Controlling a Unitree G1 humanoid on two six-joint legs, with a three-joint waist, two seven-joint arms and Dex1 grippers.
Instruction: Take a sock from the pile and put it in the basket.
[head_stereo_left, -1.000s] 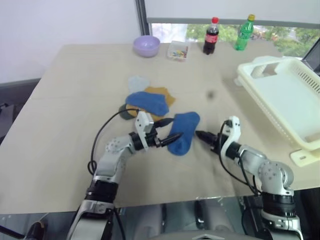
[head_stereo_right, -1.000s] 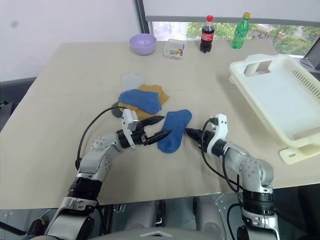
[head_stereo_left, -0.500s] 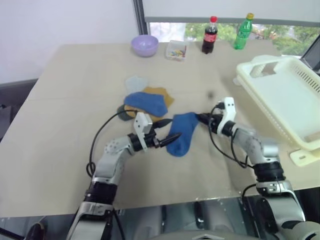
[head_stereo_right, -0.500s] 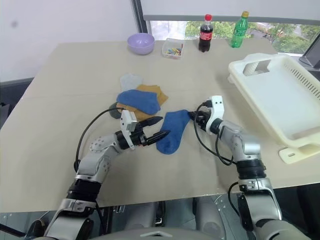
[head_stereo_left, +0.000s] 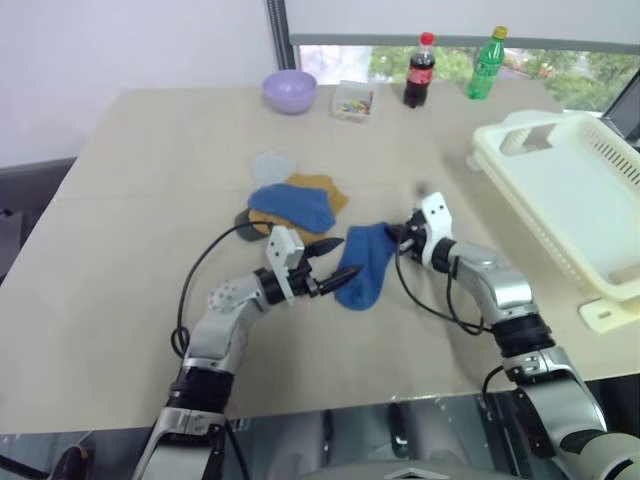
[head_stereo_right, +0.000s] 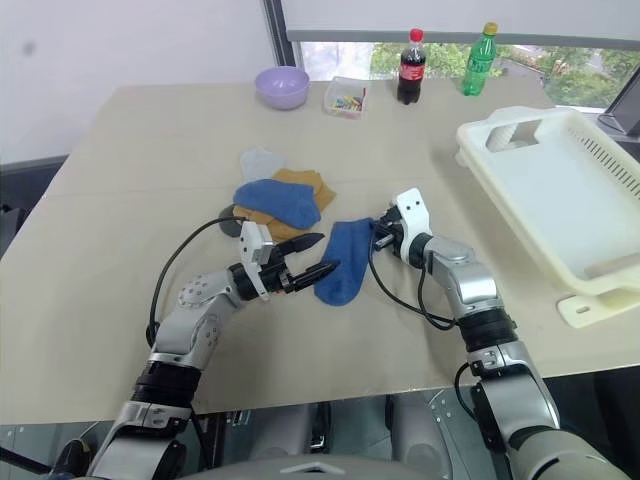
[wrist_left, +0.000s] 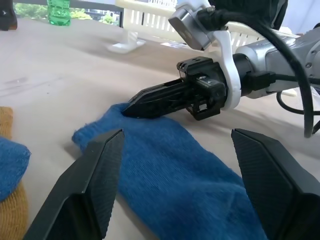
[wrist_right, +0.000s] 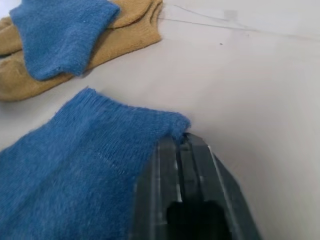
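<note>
A lone royal blue sock (head_stereo_left: 365, 268) lies flat on the table, just in front of the pile (head_stereo_left: 296, 205) of mustard and blue socks. My right gripper (head_stereo_left: 392, 234) is shut on the corner of this sock's cuff; the right wrist view has the closed fingertips (wrist_right: 182, 142) meeting the cuff's edge (wrist_right: 120, 130). On the sock's other side my left gripper (head_stereo_left: 349, 257) stands open, its fingers (wrist_left: 92, 180) wide apart and aimed level at the sock (wrist_left: 175, 175). The white slotted basket (head_stereo_left: 600, 160) sits at the table's right edge, well away from both grippers.
Along the far edge stand a lilac bowl (head_stereo_left: 290, 90), a small clear box (head_stereo_left: 354, 101), a cola bottle (head_stereo_left: 421, 70) and a green bottle (head_stereo_left: 488, 64). A pale grey-blue piece (head_stereo_left: 273, 166) and a dark grey piece (head_stereo_left: 246, 220) lie by the pile.
My right gripper has moved forward and left to the blue sock's cuff, rolled over and gone from part open to shut. The left gripper has stayed still and open.
</note>
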